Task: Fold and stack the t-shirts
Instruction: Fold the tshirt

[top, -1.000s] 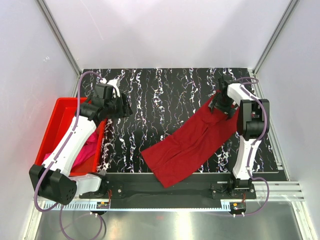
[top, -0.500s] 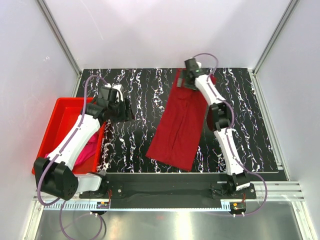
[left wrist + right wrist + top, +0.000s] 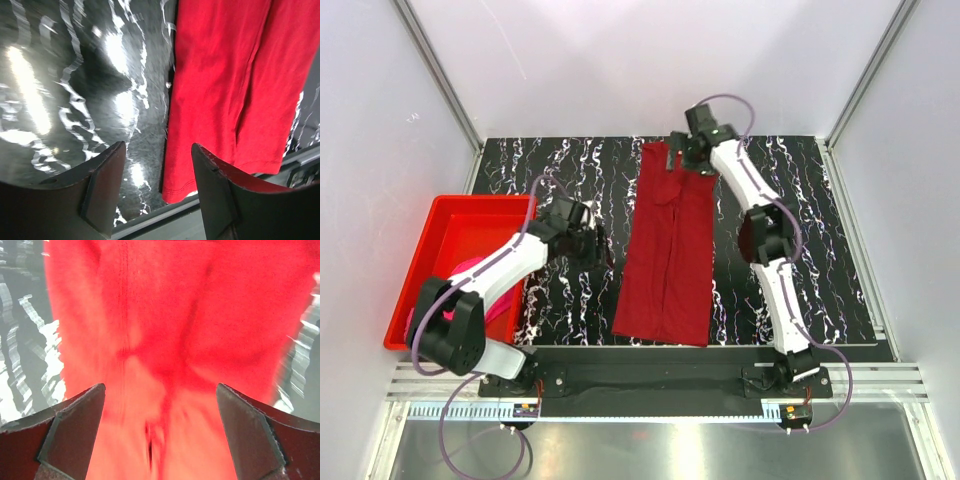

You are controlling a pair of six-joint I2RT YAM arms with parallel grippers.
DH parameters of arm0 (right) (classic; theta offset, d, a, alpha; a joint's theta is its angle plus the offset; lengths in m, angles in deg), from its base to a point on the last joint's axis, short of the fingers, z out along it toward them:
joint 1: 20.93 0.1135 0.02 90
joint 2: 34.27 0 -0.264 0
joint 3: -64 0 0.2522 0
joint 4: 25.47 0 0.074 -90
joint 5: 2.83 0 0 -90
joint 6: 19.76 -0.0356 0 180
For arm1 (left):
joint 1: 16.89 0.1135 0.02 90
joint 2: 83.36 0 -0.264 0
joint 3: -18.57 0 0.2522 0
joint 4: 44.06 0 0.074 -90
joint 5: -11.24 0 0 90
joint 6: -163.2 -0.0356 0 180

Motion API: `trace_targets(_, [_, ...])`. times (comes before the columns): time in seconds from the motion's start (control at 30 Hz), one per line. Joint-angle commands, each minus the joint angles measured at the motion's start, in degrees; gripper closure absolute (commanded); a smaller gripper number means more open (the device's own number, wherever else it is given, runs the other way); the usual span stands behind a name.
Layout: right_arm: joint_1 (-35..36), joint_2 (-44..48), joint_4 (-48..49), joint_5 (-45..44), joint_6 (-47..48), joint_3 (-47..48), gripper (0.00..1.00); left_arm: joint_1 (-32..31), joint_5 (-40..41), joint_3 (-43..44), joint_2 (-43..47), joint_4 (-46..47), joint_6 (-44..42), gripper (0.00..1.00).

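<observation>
Jaws of the right gripper (image 3: 160, 388) stand spread and empty over the far end of the crimson t-shirt (image 3: 668, 255), flat lengthwise on the table (image 3: 570, 165), the left gripper (image 3: 157, 147) equally spread beside its left edge; light, limp cloth, likely best pinched at hem corners.

On table (image 3: 570, 165), first t-shirt (image 3: 670, 255) central, bin (image 3: 460, 215) at left, second t-shirt (image 3: 502, 302) inside it

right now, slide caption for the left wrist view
Open left gripper over the black marbled table beside the crimson t-shirt's edge
</observation>
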Motion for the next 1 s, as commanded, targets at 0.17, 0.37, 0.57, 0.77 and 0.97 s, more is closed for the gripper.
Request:
trace_targets(0.17, [-2.1, 32.8, -8.1, 11.6, 1.4, -31.0, 0.0, -4.9, -3.8, -7.2, -1.8, 6.9, 5.8, 0.4])
trace_targets(0.37, [-2.2, 59.1, 4.5, 24.5, -1.8, -73.5, 0.14, -5.2, -5.7, -11.0, -1.1, 6.8, 5.8, 0.45])
trace_targets(0.57, [-1.8, 80.8, 16.2, 36.5, -12.9, -107.4, 0.37, -7.7, -8.7, -18.2, 2.6, 9.6, 7.3, 0.48])
trace_targets(0.77, [-0.7, 86.6, 23.0, 39.7, -21.3, -120.3, 0.37, -8.0, -10.2, -20.9, 1.1, 13.4, 9.4, 0.48])
trace_targets(0.97, [-0.5, 85.6, 23.0, 37.2, -20.7, -123.4, 0.37, -8.7, -8.7, -20.4, -0.7, 14.1, 11.0, 0.46])
